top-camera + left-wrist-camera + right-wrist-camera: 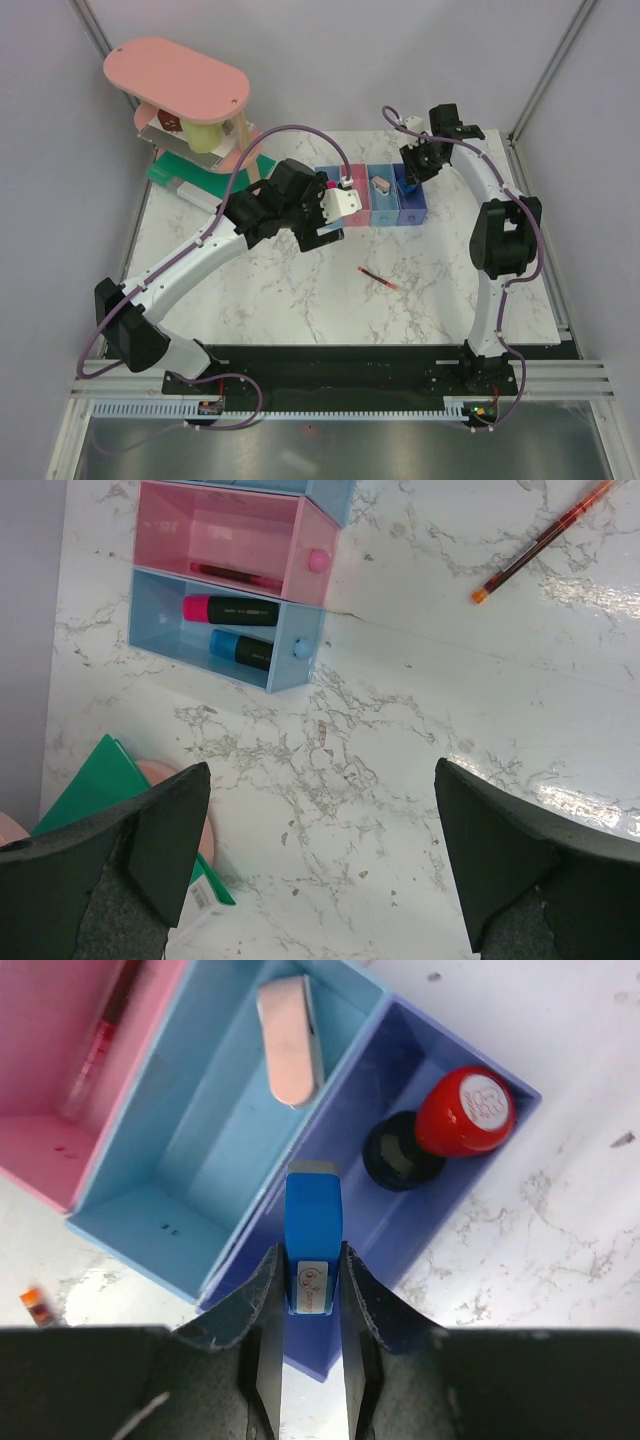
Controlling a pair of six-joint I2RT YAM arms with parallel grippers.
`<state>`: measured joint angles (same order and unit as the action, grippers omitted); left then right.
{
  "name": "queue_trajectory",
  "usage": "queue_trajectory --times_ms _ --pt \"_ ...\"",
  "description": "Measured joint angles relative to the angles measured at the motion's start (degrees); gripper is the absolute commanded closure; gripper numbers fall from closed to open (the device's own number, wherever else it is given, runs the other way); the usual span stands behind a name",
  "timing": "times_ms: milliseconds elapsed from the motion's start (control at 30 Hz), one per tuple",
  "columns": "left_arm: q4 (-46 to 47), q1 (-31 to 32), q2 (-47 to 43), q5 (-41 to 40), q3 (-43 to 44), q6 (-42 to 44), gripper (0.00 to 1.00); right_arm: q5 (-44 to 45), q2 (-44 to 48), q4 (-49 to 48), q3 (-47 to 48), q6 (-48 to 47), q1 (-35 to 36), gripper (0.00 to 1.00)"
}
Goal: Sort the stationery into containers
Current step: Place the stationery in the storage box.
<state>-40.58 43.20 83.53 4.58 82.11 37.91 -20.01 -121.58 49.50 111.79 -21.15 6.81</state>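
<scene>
Blue block (313, 1230), white label, clamped upright.

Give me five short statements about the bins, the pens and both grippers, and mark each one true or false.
1. The right gripper grips a blue block. True.
2. The left gripper holds a marker. False: its jaws stand wide open with nothing between them.
3. A red pen lies on the table, outside the bins. True.
4. The eraser lies in the pink bin. False: it lies in a light blue bin, next to the pink one.
5. The red-and-black stamp lies in the purple bin. True.
</scene>
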Motion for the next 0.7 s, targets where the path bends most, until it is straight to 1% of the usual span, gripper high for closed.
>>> queue_trajectory --times_ms 200,367,467,500,600,700 --pt "0.0 0.0 0.0 0.0 0.0 0.0 0.0 3.1 0.0 -1.3 -2.5 -1.2 -1.0 1.0" --pt "0.0 0.0 0.1 0.0 0.0 0.0 0.0 3.8 0.0 -1.5 -3.9 -1.9 -1.1 0.99" --pt "0.0 0.0 0.3 0.0 0.0 0.0 0.0 4.2 -0.2 -1.7 -4.0 -2.5 -1.1 0.88" --pt "0.0 0.0 0.3 0.0 0.0 0.0 0.0 4.3 -0.3 -1.8 -4.0 -2.6 -1.1 0.77" --pt "0.0 0.0 0.3 0.0 0.0 0.0 0.0 4.5 -0.8 -1.9 -4.0 -2.9 -1.1 0.64" --pt "0.0 0.0 0.3 0.0 0.0 0.0 0.0 4.5 -1.4 -1.9 -4.0 -3.1 -1.1 0.6"
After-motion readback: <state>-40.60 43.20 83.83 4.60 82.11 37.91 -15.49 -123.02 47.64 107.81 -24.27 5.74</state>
